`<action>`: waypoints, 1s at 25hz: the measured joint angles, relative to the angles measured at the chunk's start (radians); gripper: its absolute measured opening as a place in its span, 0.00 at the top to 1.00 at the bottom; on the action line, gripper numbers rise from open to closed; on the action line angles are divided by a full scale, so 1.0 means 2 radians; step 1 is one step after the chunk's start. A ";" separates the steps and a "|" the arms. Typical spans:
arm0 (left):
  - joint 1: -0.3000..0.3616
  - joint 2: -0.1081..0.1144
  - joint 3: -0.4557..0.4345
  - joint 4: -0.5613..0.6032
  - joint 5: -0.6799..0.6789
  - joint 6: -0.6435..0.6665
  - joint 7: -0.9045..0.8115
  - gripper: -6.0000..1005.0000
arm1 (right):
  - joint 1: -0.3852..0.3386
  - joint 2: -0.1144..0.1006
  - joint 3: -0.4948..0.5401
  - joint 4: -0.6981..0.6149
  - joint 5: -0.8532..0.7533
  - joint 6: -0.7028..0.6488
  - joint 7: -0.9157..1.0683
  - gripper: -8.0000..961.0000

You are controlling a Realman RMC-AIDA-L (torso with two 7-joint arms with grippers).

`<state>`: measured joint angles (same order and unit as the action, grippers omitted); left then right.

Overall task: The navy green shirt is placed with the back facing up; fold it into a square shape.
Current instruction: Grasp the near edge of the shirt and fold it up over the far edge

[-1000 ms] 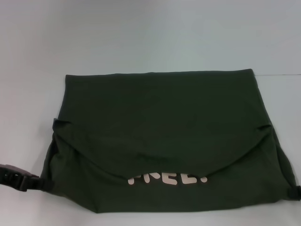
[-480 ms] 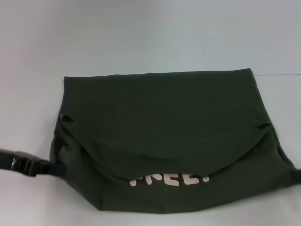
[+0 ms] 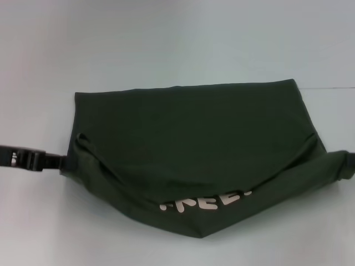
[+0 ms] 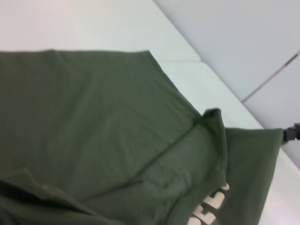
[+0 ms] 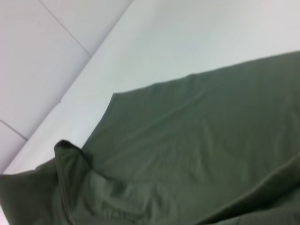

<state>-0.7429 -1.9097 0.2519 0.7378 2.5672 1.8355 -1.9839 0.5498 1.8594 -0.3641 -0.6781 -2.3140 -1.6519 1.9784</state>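
Observation:
The navy green shirt (image 3: 188, 127) lies folded on the white table (image 3: 166, 44), with pale lettering (image 3: 206, 201) showing near its front edge. My left gripper (image 3: 64, 163) is shut on the shirt's left front corner. My right gripper (image 3: 349, 163), mostly cut off at the picture's right edge, holds the right front corner. Both corners are raised, so the front edge sags into a V between them. In the left wrist view the shirt (image 4: 93, 131) fills much of the frame, with the right gripper (image 4: 293, 133) far off. The right wrist view shows the shirt's cloth (image 5: 197, 140) and the white table.
Bare white table surface surrounds the shirt on the far side and at both sides. A seam in the tabletop (image 3: 333, 87) runs off to the right behind the shirt. Nothing else stands on the table.
Both grippers have risen and moved away from the table's front edge, taking the shirt's front corners with them. The front hem now hangs in a V and the lettering is tilted.

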 joint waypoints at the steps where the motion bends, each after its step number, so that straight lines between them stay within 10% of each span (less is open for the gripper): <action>1: -0.001 0.001 -0.003 0.000 -0.001 -0.001 0.000 0.99 | 0.001 0.000 0.001 0.000 0.004 0.002 0.000 0.96; 25: 0.000 0.004 -0.025 -0.014 -0.057 -0.022 0.000 0.99 | 0.015 0.000 0.013 0.008 0.039 0.015 0.010 0.96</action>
<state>-0.7435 -1.9011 0.2026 0.7104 2.4535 1.7907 -1.9845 0.5797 1.8602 -0.3374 -0.6612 -2.2370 -1.6217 1.9986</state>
